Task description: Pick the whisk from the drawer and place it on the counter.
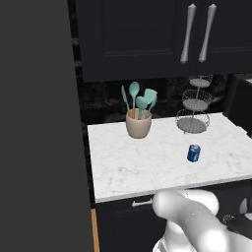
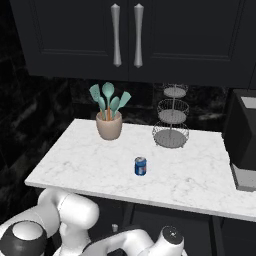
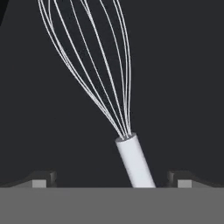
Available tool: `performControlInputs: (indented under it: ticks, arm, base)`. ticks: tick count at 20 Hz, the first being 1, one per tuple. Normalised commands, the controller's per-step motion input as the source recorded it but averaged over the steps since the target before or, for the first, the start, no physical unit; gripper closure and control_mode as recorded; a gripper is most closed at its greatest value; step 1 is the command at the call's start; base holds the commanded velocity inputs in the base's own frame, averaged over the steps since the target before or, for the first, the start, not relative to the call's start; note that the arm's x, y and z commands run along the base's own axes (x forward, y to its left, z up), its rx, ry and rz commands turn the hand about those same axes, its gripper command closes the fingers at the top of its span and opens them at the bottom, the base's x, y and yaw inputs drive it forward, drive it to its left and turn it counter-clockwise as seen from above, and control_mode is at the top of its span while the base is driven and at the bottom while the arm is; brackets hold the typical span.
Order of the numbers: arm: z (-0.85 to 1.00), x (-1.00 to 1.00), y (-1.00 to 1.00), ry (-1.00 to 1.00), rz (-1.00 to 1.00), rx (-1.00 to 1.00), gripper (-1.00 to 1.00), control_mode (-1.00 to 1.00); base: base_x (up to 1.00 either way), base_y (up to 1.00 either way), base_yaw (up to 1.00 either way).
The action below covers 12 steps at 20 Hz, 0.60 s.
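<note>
Silver whisk (image 3: 109,87) sits dead centre ahead of the gripper (image 3: 111,179), handle between the spread fingertips (image 3: 43,178), not clamped; dark drawer (image 3: 183,87) floor beneath.

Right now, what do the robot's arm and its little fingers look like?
The arm is smooth, glossy white, made of fat rounded segments like bent tubes. One joint has a dark grey round cap; another has a small dark dot. No cables or markings show. The gripper has two small, dark grey, blocky finger tips, each with a lighter grey face.
</note>
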Motion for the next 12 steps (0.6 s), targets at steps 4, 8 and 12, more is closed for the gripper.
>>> performControlInputs:
  ticks: [4,8,12]
  arm:
    - [-0.13,0.20,-0.26,0.00,0.02,0.08,-1.00,-1.00]
    - [-0.27,0.00,-0.19,0.00,0.01,0.06,-1.00,-1.00]
    - [-0.32,0.00,-0.04,0.00,0.00,0.04,-1.00,-1.00]
  base:
    - [0.00,0.00,0.00]
    - [0.00,0.00,0.00]
    - [0.00,0.00,0.00]
